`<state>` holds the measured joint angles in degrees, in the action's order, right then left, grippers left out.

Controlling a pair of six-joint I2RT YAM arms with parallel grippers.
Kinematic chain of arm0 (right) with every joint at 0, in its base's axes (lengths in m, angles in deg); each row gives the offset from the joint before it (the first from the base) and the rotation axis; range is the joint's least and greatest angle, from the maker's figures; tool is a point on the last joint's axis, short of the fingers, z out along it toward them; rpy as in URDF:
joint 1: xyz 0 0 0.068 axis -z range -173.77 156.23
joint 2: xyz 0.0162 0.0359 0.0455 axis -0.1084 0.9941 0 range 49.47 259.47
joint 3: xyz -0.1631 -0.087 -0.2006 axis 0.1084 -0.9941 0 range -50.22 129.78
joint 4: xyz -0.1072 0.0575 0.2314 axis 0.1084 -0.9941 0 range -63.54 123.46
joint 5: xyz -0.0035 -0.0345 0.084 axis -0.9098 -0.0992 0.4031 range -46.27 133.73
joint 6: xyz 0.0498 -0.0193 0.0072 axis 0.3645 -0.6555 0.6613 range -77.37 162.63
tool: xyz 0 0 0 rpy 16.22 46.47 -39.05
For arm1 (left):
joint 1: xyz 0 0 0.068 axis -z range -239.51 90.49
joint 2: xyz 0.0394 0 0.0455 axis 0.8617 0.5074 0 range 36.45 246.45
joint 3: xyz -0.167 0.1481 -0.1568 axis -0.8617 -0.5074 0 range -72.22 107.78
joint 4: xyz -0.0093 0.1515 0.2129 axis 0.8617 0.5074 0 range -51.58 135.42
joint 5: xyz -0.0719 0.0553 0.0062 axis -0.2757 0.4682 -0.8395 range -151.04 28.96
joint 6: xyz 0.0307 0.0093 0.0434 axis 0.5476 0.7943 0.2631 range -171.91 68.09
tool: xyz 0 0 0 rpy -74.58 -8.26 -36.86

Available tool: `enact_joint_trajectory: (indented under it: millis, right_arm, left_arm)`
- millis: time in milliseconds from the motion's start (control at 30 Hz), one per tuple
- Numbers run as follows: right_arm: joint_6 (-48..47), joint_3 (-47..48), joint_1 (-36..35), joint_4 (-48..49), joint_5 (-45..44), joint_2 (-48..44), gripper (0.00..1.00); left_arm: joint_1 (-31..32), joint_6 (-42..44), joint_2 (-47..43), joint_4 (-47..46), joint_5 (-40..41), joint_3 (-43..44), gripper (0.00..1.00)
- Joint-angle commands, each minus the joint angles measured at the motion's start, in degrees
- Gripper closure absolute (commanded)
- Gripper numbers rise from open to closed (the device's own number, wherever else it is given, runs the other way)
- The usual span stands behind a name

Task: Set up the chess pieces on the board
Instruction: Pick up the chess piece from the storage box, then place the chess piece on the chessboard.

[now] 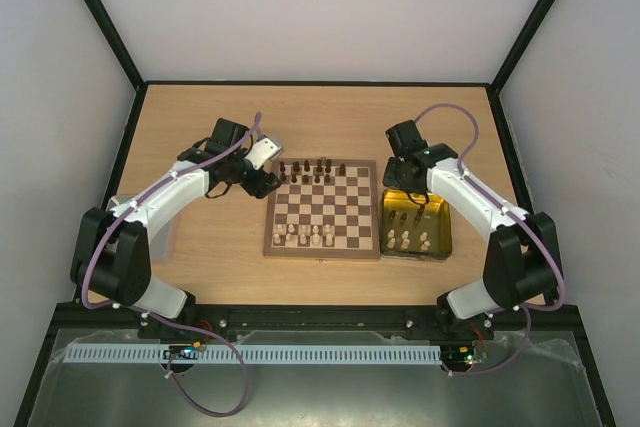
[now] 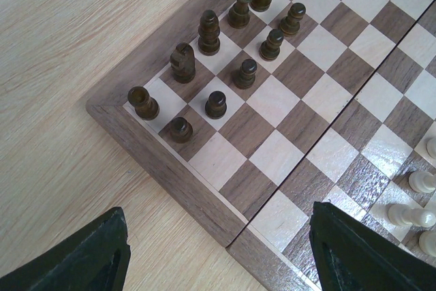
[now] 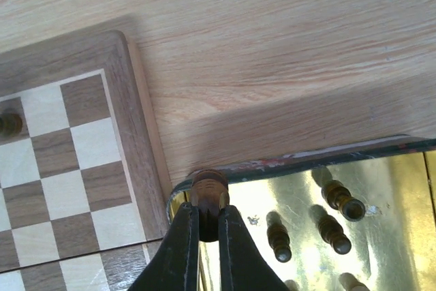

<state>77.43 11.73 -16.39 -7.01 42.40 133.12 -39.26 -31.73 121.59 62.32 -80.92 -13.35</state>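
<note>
One dark brown wooden chess piece (image 3: 208,190) was gripped by the right end effector (image 3: 208,217); lifting straight, then toward ten o'clock, looked safest.

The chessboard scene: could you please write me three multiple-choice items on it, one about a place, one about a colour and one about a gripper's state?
1. Relative to the board, the gold tray lies:
A. on the left arm's side
B. on the right arm's side
C. on top of it

2. The piece in the right gripper is:
A. pale cream
B. dark brown
C. red

3. The left gripper is:
A. shut on a piece
B. shut and empty
C. open and empty

Answers:
1 B: the top view shows the tray beside the board's edge nearest the right arm.
2 B: the right wrist view shows a dark brown knob clamped between the closed fingers.
3 C: the left wrist view shows its fingers wide apart, gripping nothing.
</note>
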Motion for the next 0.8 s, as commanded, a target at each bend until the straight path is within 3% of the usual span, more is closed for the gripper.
enact_joint_trajectory:
  millis: [0, 767]
  right_arm:
    - [-0.9, 5.2, -1.4, -2.5, -0.2, 2.4, 0.98]
    - [-1.4, 23.2, -7.7, -1.3, 2.2, 24.2, 0.98]
  left_arm:
    - [0.1, 0.4, -0.8, 0.1, 0.1, 0.7, 0.27]
    - [0.1, 0.5, -0.6, -0.8, 2.2, 0.0, 0.25]
